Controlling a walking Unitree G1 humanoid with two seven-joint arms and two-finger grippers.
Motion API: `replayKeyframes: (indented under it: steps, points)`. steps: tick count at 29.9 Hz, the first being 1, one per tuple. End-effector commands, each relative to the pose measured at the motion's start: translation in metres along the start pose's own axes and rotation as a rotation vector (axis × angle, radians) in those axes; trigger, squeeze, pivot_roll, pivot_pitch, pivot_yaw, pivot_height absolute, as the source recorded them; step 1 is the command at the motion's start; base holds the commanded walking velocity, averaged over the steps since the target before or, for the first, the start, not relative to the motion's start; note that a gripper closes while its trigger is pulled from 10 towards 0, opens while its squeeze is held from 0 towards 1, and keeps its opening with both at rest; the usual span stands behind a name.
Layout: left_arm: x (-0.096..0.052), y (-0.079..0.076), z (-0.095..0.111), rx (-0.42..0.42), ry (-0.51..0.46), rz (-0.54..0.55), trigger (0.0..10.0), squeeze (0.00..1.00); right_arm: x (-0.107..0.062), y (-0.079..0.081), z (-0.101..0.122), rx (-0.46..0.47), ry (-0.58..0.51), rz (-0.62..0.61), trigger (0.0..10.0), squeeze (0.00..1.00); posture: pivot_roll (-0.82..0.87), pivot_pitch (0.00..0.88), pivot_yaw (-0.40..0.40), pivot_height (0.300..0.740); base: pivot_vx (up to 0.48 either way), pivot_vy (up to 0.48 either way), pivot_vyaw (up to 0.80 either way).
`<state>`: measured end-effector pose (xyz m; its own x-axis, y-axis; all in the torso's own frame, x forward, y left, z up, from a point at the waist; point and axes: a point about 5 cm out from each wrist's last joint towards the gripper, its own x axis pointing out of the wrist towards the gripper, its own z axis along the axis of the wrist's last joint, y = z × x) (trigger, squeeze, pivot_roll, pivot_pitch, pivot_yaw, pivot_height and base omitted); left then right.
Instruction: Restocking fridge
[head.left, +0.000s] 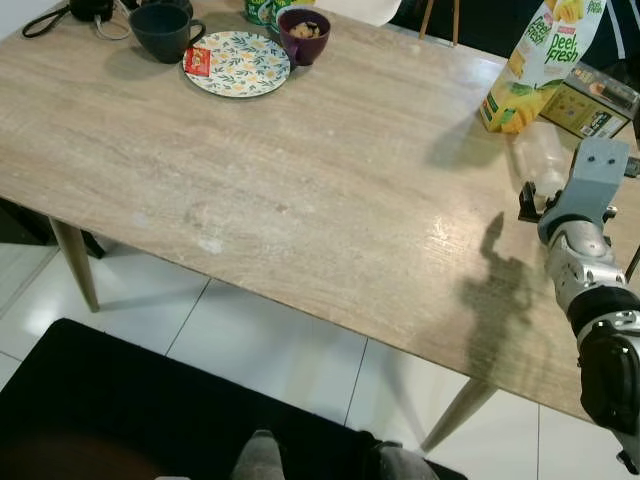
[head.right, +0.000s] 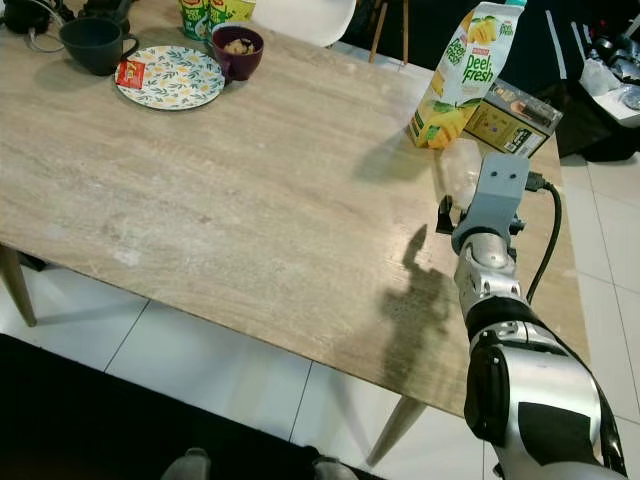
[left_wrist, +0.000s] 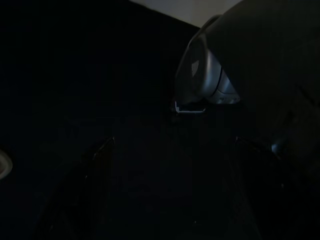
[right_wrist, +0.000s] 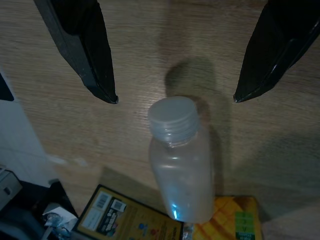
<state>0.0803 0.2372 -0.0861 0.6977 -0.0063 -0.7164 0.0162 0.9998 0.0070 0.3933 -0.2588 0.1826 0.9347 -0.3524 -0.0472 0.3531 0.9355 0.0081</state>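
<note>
Right claw (right_wrist: 175, 97): the two black fingers stand wide apart, gripping nothing, tips poised just above the cap of the clear bottle (right_wrist: 181, 160). No contact with the bottle visible. The bottle is taken as landmark for all positions below.

Clear bottle (head.right: 462, 165): lies on its side on the wooden surface (head.right: 250, 200), near its right edge, white screw cap on, contents pale and cloudy. The silver right arm reaches over the surface edge toward it, wrist housing directly on the robot's side of the bottle.

Juice carton (head.right: 462, 75), yellow and white, marked "Peel fresh": just beyond the bottle, tilted, standing close to it. Whether they touch cannot be told.

Dark printed box (head.right: 512, 118): just beyond the bottle and to its right, beside the carton.

Far across the surface to the bottle's left: patterned plate (head.left: 240, 65) with a small red packet (head.left: 197, 61) on its rim; purple bowl (head.left: 304, 35) just beside the plate; dark mug (head.left: 163, 30) on the plate's other side.

Left claw: left wrist view very dark; finger state cannot be told.

White tiled floor (head.left: 270, 345) below the surface.
</note>
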Motion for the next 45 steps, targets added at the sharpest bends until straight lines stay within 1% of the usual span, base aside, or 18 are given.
replayKeyframes:
  steps: [1, 3, 5, 7, 8, 10, 11, 12, 15, 18, 21, 23, 25, 31, 32, 33, 37, 45]
  points:
    - [0.001, -0.014, -0.003, 0.018, 0.012, -0.081, 10.0, 0.00, -0.002, -0.008, -0.009, 0.020, 0.013, -0.029, 10.0, 0.00, 0.32, 0.147, -0.196, 0.740, 0.000, 0.000, 0.00]
    - [-0.002, -0.002, -0.001, 0.015, -0.003, -0.046, 10.0, 0.00, -0.003, -0.009, -0.014, 0.031, 0.024, -0.034, 10.0, 0.00, 0.36, 0.117, -0.185, 0.740, 0.000, 0.000, 0.00]
    - [-0.002, -0.002, -0.001, 0.015, -0.003, -0.046, 10.0, 0.00, -0.003, -0.009, -0.014, 0.031, 0.024, -0.034, 10.0, 0.00, 0.36, 0.117, -0.185, 0.740, 0.000, 0.000, 0.00]
    - [-0.004, 0.006, -0.001, 0.018, -0.007, -0.023, 10.0, 0.00, -0.005, -0.008, -0.018, 0.043, 0.033, -0.037, 10.0, 0.00, 0.38, 0.100, -0.175, 0.740, 0.000, 0.000, 0.00]
    - [-0.004, 0.006, -0.001, 0.018, -0.007, -0.023, 10.0, 0.00, -0.005, -0.008, -0.018, 0.043, 0.033, -0.037, 10.0, 0.00, 0.38, 0.100, -0.175, 0.740, 0.000, 0.000, 0.00]
    - [-0.009, 0.018, -0.002, 0.030, -0.001, 0.004, 10.0, 0.00, -0.006, -0.006, -0.022, 0.058, 0.043, -0.037, 10.0, 0.00, 0.40, 0.083, -0.166, 0.740, 0.000, 0.000, 0.00]
    - [-0.009, 0.018, -0.002, 0.030, -0.001, 0.004, 10.0, 0.00, -0.006, -0.006, -0.022, 0.058, 0.043, -0.037, 10.0, 0.00, 0.40, 0.083, -0.166, 0.740, 0.000, 0.000, 0.00]
    - [-0.011, 0.024, -0.002, 0.038, 0.004, 0.020, 10.0, 0.00, -0.007, -0.005, -0.024, 0.063, 0.046, -0.035, 10.0, 0.00, 0.40, 0.072, -0.164, 0.740, 0.000, 0.000, 0.00]
    - [-0.012, 0.029, -0.001, 0.044, 0.007, 0.035, 10.0, 0.00, -0.007, -0.003, -0.026, 0.068, 0.050, -0.032, 10.0, 0.00, 0.40, 0.062, -0.162, 0.740, 0.000, 0.000, 0.00]
    - [-0.012, 0.041, 0.004, 0.060, 0.009, 0.074, 10.0, 0.00, -0.008, 0.003, -0.027, 0.076, 0.053, -0.018, 10.0, 0.00, 0.41, 0.042, -0.170, 0.740, 0.000, 0.000, 0.00]
    - [-0.011, 0.046, 0.007, 0.061, 0.010, 0.100, 10.0, 0.00, -0.009, 0.006, -0.029, 0.079, 0.056, -0.007, 10.0, 0.00, 0.41, 0.022, -0.176, 0.740, 0.000, 0.000, 0.00]
    - [-0.011, 0.046, 0.007, 0.061, 0.010, 0.100, 10.0, 0.00, -0.009, 0.006, -0.029, 0.079, 0.056, -0.007, 10.0, 0.00, 0.41, 0.022, -0.176, 0.740, 0.000, 0.000, 0.00]
    - [-0.008, 0.050, 0.010, 0.056, 0.018, 0.138, 10.0, 0.00, -0.010, 0.008, -0.032, 0.088, 0.059, 0.007, 10.0, 0.00, 0.42, 0.000, -0.189, 0.740, 0.000, 0.000, 0.00]
    - [-0.005, 0.049, 0.008, 0.031, 0.047, 0.164, 10.0, 0.00, -0.011, 0.008, -0.033, 0.093, 0.057, 0.016, 10.0, 0.00, 0.41, 0.000, -0.199, 0.740, 0.000, 0.000, 0.00]
    - [-0.002, 0.042, 0.003, -0.001, 0.084, 0.170, 10.0, 0.00, -0.010, 0.005, -0.032, 0.084, 0.051, 0.017, 10.0, 0.00, 0.40, 0.000, -0.205, 0.740, 0.000, 0.000, 0.00]
    - [-0.002, 0.042, 0.003, -0.001, 0.084, 0.170, 10.0, 0.00, -0.010, 0.005, -0.032, 0.084, 0.051, 0.017, 10.0, 0.00, 0.40, 0.000, -0.205, 0.740, 0.000, 0.000, 0.00]
    - [0.000, 0.024, -0.009, -0.041, 0.151, 0.144, 10.0, 0.00, -0.009, 0.002, -0.030, 0.083, 0.040, 0.006, 10.0, 0.00, 0.40, 0.000, -0.212, 0.740, 0.000, 0.000, 0.00]
    - [0.001, 0.010, -0.020, -0.086, 0.200, 0.131, 10.0, 0.00, -0.012, 0.003, -0.036, 0.090, 0.055, 0.004, 10.0, 0.00, 0.40, 0.000, -0.221, 0.740, 0.096, 0.000, 0.00]
